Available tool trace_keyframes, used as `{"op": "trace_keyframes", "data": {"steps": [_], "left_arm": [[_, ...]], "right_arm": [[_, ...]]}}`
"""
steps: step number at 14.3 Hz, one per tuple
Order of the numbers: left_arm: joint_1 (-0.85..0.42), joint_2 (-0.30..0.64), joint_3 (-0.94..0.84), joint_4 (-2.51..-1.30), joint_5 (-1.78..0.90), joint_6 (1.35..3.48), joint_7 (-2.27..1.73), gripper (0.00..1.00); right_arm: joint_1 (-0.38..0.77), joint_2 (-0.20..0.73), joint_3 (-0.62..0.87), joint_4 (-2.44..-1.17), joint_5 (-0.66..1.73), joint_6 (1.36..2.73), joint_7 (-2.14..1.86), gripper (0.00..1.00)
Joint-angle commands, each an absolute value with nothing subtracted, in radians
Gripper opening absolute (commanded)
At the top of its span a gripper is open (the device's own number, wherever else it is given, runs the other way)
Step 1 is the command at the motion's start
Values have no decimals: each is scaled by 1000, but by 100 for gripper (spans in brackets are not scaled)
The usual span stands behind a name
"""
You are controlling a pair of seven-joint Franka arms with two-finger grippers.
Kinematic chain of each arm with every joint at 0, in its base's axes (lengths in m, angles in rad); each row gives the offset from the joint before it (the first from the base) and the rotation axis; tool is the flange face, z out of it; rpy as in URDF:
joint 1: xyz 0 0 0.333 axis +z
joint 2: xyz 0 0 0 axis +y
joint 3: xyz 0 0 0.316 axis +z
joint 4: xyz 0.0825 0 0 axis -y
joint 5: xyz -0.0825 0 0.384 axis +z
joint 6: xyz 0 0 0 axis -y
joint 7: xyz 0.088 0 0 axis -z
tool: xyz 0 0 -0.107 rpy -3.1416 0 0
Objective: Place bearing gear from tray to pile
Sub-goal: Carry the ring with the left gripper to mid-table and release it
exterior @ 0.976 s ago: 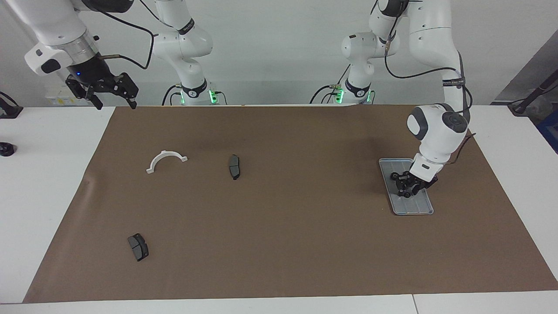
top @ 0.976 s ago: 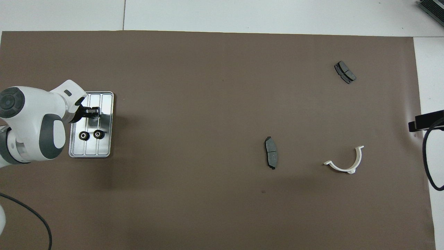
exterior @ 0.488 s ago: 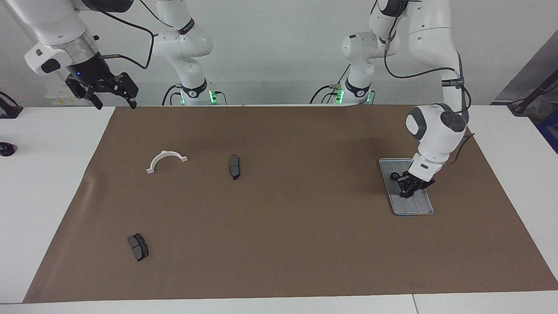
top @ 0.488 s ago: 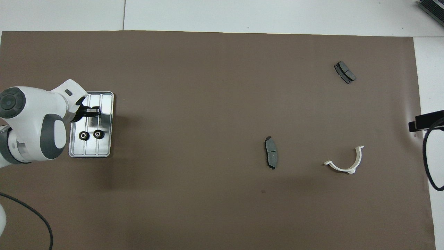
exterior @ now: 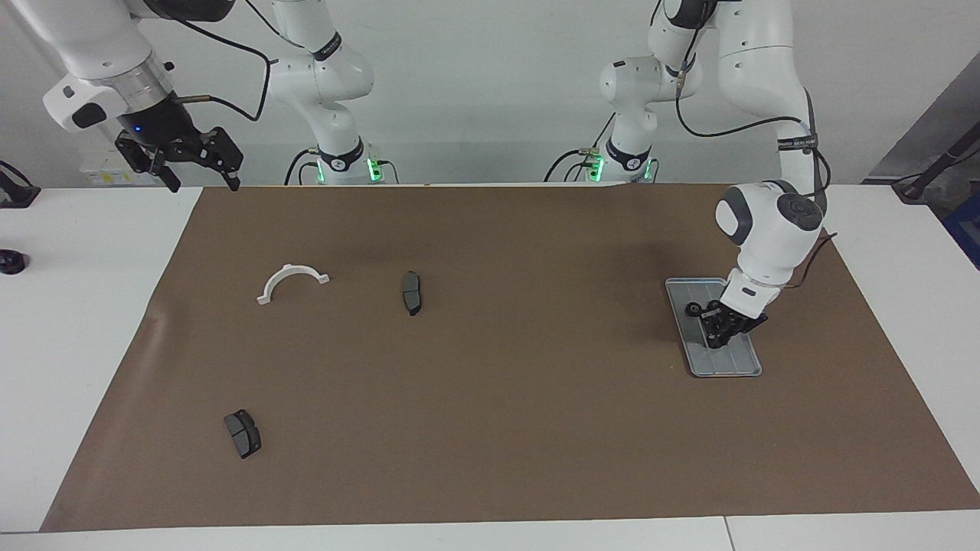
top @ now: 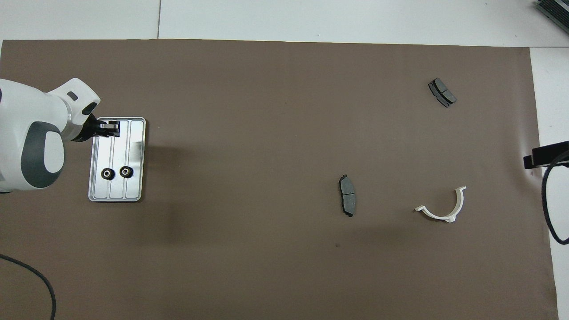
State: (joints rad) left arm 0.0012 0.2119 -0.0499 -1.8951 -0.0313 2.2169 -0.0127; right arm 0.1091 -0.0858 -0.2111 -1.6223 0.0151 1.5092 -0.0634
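The silver tray (top: 133, 146) (exterior: 746, 360) lies on the brown mat at the left arm's end of the table. Two black bearing gears (top: 106, 173) (top: 126, 171) rest side by side in its nearer half; one gear (exterior: 693, 309) shows beside the hand in the facing view. My left gripper (top: 110, 126) (exterior: 718, 337) hangs shut just above the tray's farther half. Whether a gear sits between its tips does not show. My right gripper (exterior: 204, 184) waits open, high above the table edge at the right arm's end. No pile is in view.
Two dark brake pads (top: 347, 201) (top: 442, 92) and a white curved bracket (top: 444, 206) lie on the mat (top: 266, 133) toward the right arm's end. A black cable (top: 551, 209) loops at that edge of the overhead view.
My left gripper has finished closing and has lifted, shifting over the tray's farther end. The two gears on the tray and the right arm have not moved.
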Motion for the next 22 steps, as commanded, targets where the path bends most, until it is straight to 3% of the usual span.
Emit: {"op": "trace_keyframes", "data": {"steps": [1, 6, 9, 14, 15, 17, 21, 22], "left_arm": [[-166, 201, -38, -1856, -41, 2167, -229, 0], [-425, 221, -40, -1867, -40, 2304, -581, 0], [-595, 354, -35, -1847, -32, 2434, -783, 0], [-633, 449, -37, -1816, -29, 2545, -815, 0], [-632, 449, -37, -1815, -29, 2545, -815, 9], [-630, 449, -35, -1816, -29, 2545, -816, 100], [-614, 427, -14, -1778, -29, 2432, -853, 100], [-585, 376, 7, -1775, -31, 2378, -845, 100]], "right_arm": [[107, -107, -212, -1637, 23, 1499, -75, 100], [107, -107, -212, -1637, 23, 1499, -75, 100], [107, -107, -212, -1637, 25, 1500, -75, 100], [106, -124, -212, -1638, 25, 1491, -75, 100], [101, -126, -212, -1638, 25, 1493, -72, 100], [97, -126, -212, -1638, 25, 1508, -71, 100], [95, -126, -213, -1638, 35, 1508, -74, 100], [97, -129, -213, -1643, 37, 1500, -80, 100]]}}
